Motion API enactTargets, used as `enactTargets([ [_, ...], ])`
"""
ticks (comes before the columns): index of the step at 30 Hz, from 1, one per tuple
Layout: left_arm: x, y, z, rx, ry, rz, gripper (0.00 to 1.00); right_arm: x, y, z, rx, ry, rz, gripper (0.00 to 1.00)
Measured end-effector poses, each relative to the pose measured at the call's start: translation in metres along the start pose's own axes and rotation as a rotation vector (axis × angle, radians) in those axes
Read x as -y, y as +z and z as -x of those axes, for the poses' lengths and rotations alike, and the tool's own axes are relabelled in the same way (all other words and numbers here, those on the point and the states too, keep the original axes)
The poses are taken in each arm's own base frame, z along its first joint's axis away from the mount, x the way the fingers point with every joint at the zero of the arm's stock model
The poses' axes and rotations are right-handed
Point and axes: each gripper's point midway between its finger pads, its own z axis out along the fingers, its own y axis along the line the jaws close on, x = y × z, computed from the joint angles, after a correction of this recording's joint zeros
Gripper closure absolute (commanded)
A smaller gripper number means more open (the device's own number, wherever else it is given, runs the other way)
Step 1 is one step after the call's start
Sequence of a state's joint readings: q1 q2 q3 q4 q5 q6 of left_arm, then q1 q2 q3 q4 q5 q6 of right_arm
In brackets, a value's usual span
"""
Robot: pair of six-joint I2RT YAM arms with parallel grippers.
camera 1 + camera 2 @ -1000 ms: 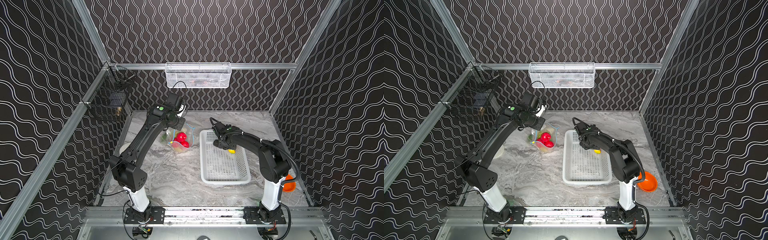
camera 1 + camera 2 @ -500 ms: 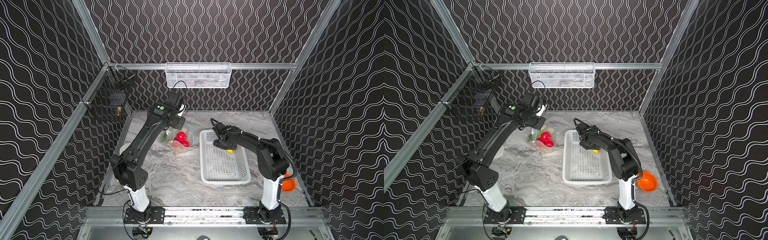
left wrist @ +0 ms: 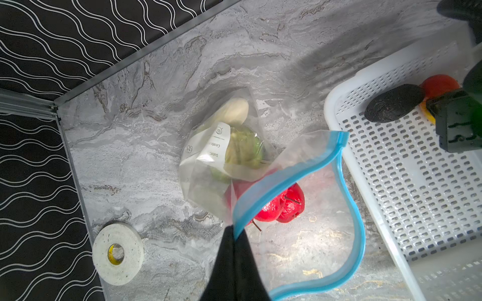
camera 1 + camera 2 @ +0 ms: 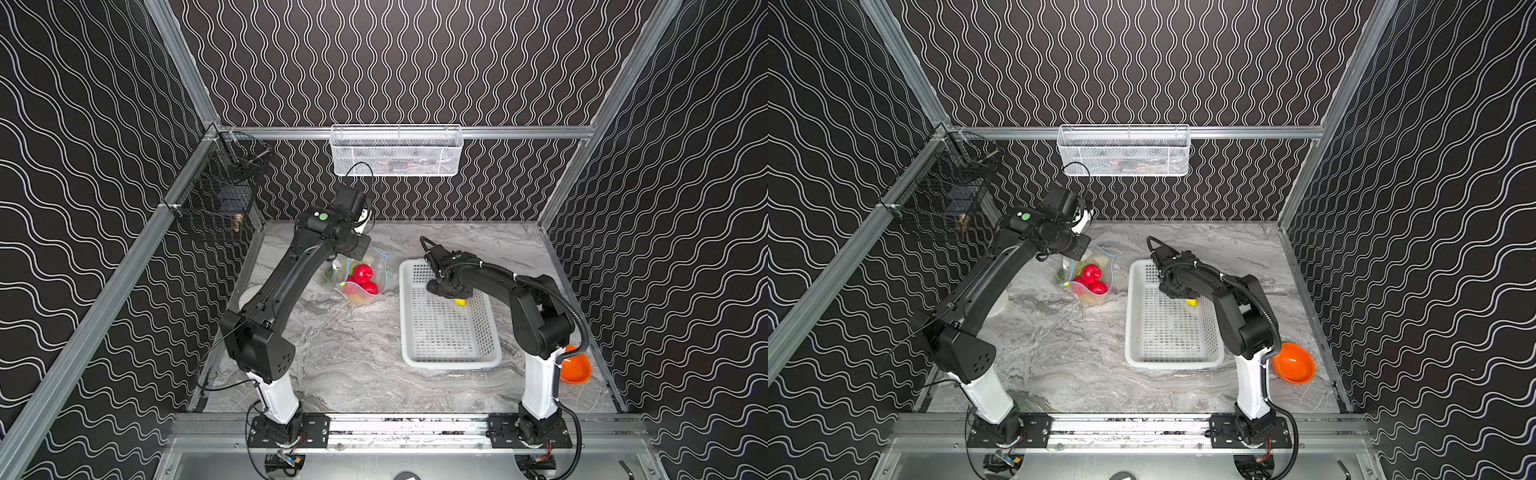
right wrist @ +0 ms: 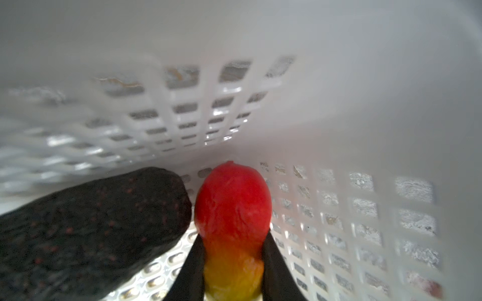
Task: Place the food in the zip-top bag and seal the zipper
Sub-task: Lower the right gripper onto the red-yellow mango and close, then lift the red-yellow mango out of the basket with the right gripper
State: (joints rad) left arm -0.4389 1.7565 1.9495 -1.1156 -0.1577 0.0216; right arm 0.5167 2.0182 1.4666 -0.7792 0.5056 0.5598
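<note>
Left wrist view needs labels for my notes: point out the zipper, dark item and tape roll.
zipper (image 3: 358, 239), left wrist view, blue strip.
dark item (image 3: 393, 103), left wrist view, upper surface.
tape roll (image 3: 133, 251), left wrist view, white face.

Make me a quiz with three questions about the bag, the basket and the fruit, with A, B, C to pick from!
1. The bag's mouth is:
A) wide open
B) zipped shut
C) folded flat

2. The dark food lies:
A) in the bag
B) in the basket
C) under the bag

3. The fruit between the right gripper's fingers is:
A) all green
B) purple
C) red and yellow

Answers:
1 A, because the blue zipper makes a wide loop.
2 B, because it rests on the basket's holed floor.
3 C, because it is red at its tip and yellow down by the fingers.
</note>
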Motion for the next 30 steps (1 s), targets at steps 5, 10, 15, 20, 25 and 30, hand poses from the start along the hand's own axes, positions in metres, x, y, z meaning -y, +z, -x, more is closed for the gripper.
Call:
enactTargets([
  [5,-0.001,-0.001,-0.001,-0.001,0.000,0.003,1.00,-0.001,-0.002,0.002,-0.001,0.005,0.011,0.84],
  [10,0.000,0.000,-0.001,-0.001,0.000,0.003,1.00,0.002,-0.018,0.001,0.009,0.022,0.061,0.85],
  [15,0.001,0.000,0.006,0.009,-0.001,-0.005,1.00,0.003,-0.038,0.007,0.040,0.048,0.123,0.86],
  [20,0.004,0.001,0.006,0.007,0.005,-0.008,1.00,-0.001,-0.047,0.011,0.051,0.063,0.171,0.88],
  [25,0.004,0.003,0.005,0.001,0.006,-0.008,1.00,-0.004,-0.059,0.014,0.061,0.079,0.226,0.89],
  [30,0.005,0.002,0.005,0.003,0.007,-0.009,1.00,-0.006,-0.074,0.015,0.088,0.103,0.300,0.89],
])
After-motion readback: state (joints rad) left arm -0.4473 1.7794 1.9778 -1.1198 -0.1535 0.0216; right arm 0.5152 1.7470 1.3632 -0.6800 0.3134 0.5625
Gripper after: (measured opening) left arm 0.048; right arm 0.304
